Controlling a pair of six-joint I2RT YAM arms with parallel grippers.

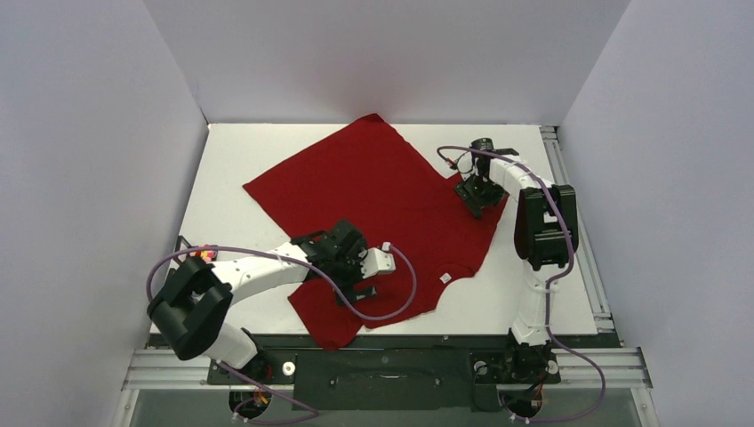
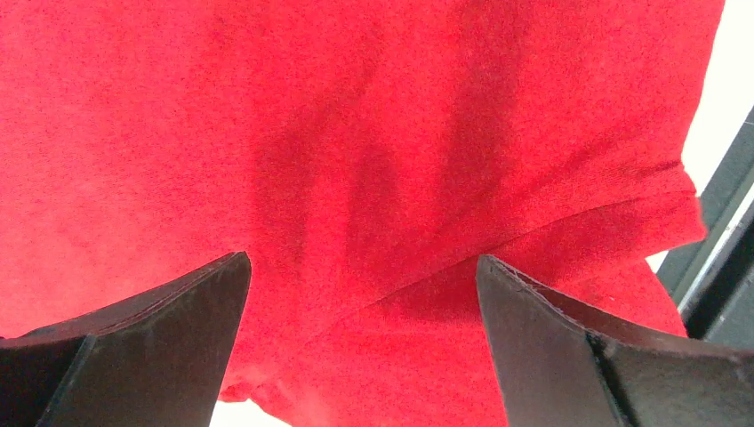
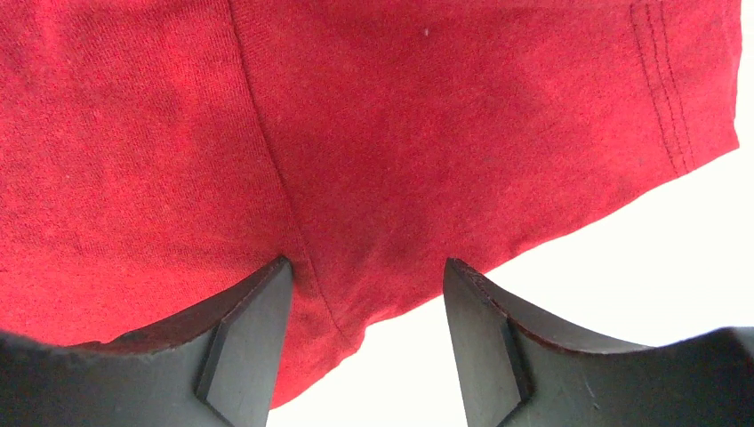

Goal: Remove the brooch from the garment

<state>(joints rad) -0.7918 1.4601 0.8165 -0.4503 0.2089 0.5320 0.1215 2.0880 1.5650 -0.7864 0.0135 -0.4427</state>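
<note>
While hovering low over the garment (image 1: 356, 178) spread across the table (image 1: 227, 178), holding left gripper (image 2: 363, 260) wide open and right gripper (image 3: 366, 262) half open, both empty, probably needing to be uncovering the brooch, visible in no view, then pinning cloth flat and pinching only the pin.

Count: 1 red T-shirt (image 1: 373, 178), 1 white neck tag (image 1: 445, 277), 1 white table (image 1: 222, 196). 2 arms: left arm (image 1: 258, 274), right arm (image 1: 533, 222). 2 grippers: left gripper (image 2: 363, 260), right gripper (image 3: 367, 263).
</note>
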